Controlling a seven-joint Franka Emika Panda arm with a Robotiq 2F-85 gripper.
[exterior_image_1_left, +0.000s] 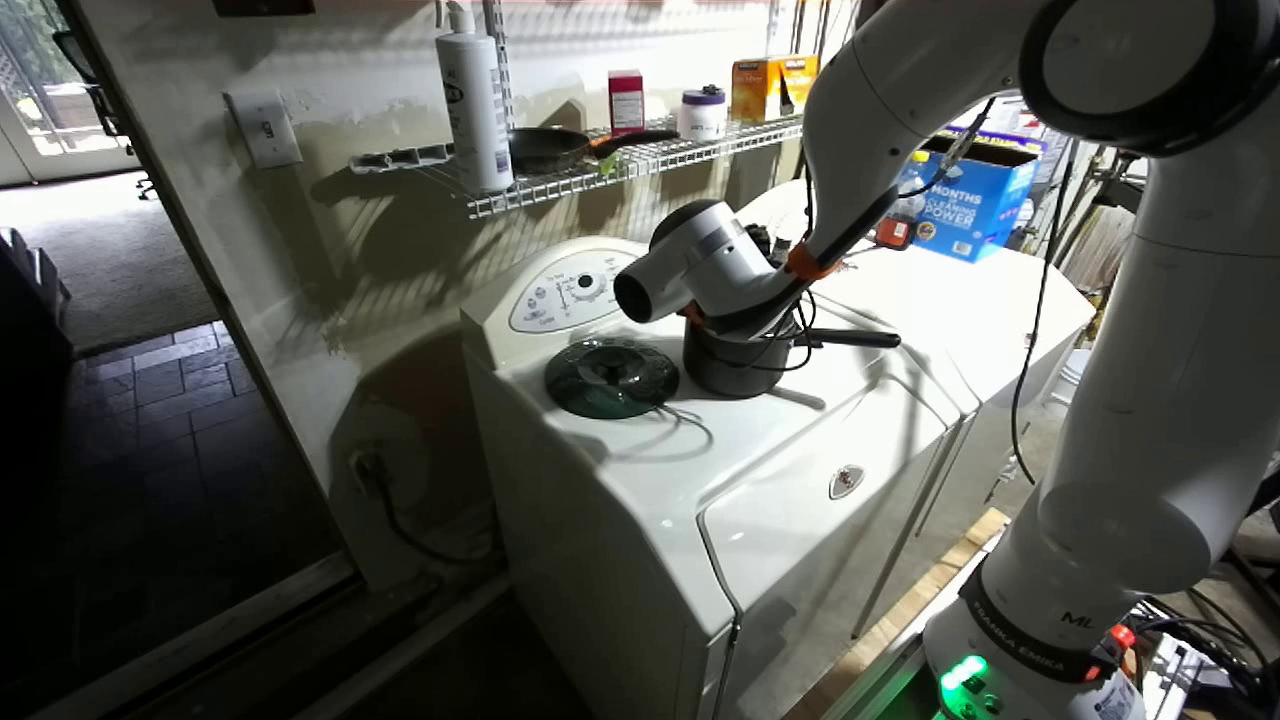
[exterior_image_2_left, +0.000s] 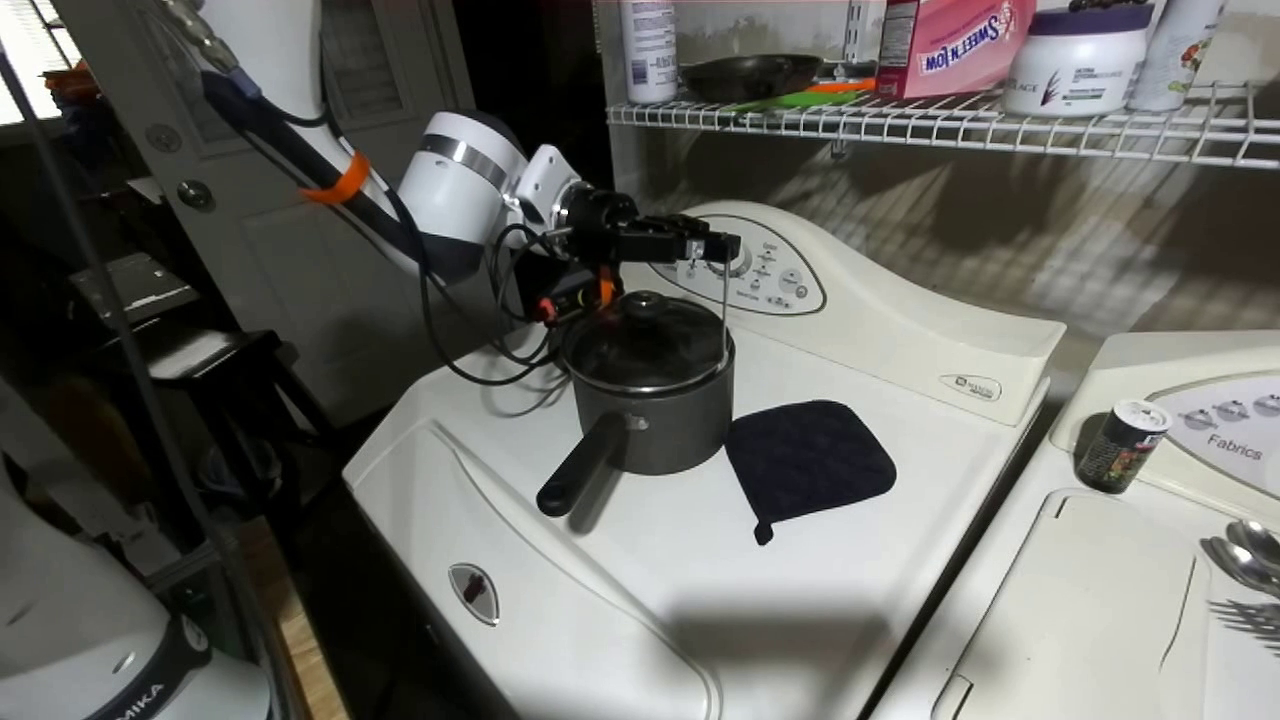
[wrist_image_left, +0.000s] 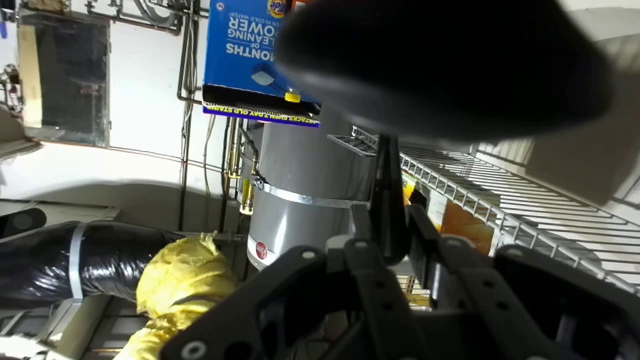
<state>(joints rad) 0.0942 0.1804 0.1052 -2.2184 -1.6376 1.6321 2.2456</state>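
the gripper (exterior_image_2_left: 733, 246), jaws pinched on a slender upright shaft (wrist_image_left: 390, 190) reaching down to the dark pot (exterior_image_2_left: 665, 435), could knock the glass lid (exterior_image_2_left: 625, 355) askew if it swings sideways.

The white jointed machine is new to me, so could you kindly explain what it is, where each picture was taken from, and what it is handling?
This is a white, jointed robot arm. Two pictures come from cameras standing outside it; the third comes from its wrist and is upside down, as the printing on the blue cardboard box shows.

On the white, boxy laundry machine stands a dark grey, long-handled metal saucepan; beside it lies a dark, quilted fabric pot holder. An exterior view also shows a round, dark, glassy disc there, probably a lid.

The black end effector is closed on a thin, straight rod, dark in the wrist view and perhaps a utensil's handle; I cannot tell where its lower end rests.
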